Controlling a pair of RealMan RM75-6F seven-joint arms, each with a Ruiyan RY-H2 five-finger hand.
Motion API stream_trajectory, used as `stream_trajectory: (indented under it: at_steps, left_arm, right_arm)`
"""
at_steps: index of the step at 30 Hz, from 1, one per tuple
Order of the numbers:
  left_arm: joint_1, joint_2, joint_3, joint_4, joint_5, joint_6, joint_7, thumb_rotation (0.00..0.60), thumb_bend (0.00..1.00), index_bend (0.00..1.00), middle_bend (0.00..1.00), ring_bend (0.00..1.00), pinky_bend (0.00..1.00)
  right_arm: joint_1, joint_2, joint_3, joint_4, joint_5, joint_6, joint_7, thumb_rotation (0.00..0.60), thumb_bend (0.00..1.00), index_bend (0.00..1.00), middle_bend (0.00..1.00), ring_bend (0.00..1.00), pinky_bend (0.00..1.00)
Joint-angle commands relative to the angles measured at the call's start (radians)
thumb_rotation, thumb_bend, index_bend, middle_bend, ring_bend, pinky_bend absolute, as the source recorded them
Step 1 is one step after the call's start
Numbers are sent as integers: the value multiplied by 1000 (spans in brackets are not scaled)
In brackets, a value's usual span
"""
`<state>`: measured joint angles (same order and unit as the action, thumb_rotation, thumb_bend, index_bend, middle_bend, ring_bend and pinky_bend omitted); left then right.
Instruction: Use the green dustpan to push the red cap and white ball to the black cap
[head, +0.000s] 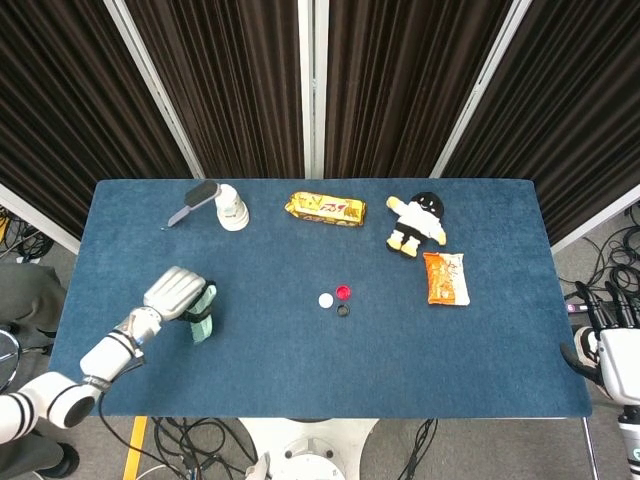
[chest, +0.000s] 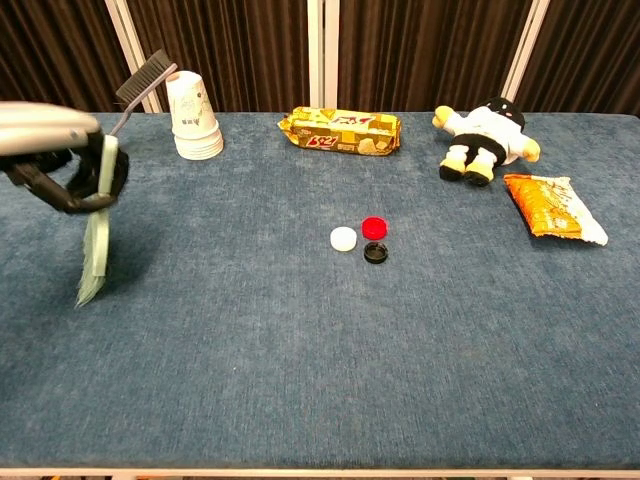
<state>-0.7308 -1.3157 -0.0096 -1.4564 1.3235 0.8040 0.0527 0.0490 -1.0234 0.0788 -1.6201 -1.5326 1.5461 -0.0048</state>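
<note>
My left hand (head: 176, 293) (chest: 60, 160) grips the handle of the green dustpan (head: 203, 318) (chest: 97, 238) near the table's left front, holding it edge-on with the bristles hanging down. At the table's middle lie the white ball (head: 326, 300) (chest: 343, 238), the red cap (head: 344, 292) (chest: 374, 227) and the black cap (head: 343, 310) (chest: 376, 252), close together. The dustpan is far left of them. My right hand (head: 608, 335) shows off the table's right edge with its fingers apart and nothing in it.
A stack of paper cups (head: 232, 207) (chest: 193, 118) and a black brush (head: 194, 201) (chest: 143, 83) stand at the back left. A yellow biscuit pack (head: 326, 208) (chest: 341, 131), a plush toy (head: 418, 223) (chest: 484, 129) and an orange snack bag (head: 446, 277) (chest: 551, 205) lie further right.
</note>
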Motion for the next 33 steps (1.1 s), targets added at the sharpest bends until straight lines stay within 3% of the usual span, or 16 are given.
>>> stream_trajectory:
  at_steps: [1,4,7,10,13,16,17,24,33]
  left_arm:
    - [-24,-38,-11,1,-41,-29,41,529,259,257,442,389,618]
    - [-14,-56,-25,-4,-34,7,32,514,193,167,280,204,409]
    - [6,-57,-37,-22,-7,55,-21,436,163,147,220,141,306]
    - [33,-21,-44,-54,26,105,-94,411,158,143,218,141,290]
    - [72,25,-56,-70,26,168,-137,438,156,144,219,141,289]
    - [140,80,-76,-75,-18,263,-162,580,155,148,218,141,289]
    - [172,99,-84,-70,-42,307,-159,597,155,150,219,141,288]
    - [376,164,-61,-37,-147,554,-17,600,155,199,220,141,276]
    - [592,180,22,-95,-120,793,110,600,155,203,220,141,257]
  right_arm:
    - [-5,4,0,-4,4,6,-2,600,149,37,218,6,124]
    - [-8,7,0,-6,8,8,-2,600,149,37,218,6,124]
    - [-9,8,1,-5,10,8,0,600,149,37,218,7,125]
    - [-6,6,2,-1,10,4,3,600,150,37,217,6,125]
    - [-2,6,3,3,9,-3,9,600,149,37,218,6,125]
    - [3,10,6,10,15,-13,20,600,149,37,219,6,125]
    - [6,12,7,12,19,-18,26,600,149,37,219,6,124]
    - [34,3,9,37,16,-61,72,600,150,37,213,6,125]
    - [53,-23,-6,37,-25,-72,83,600,149,37,202,6,125]
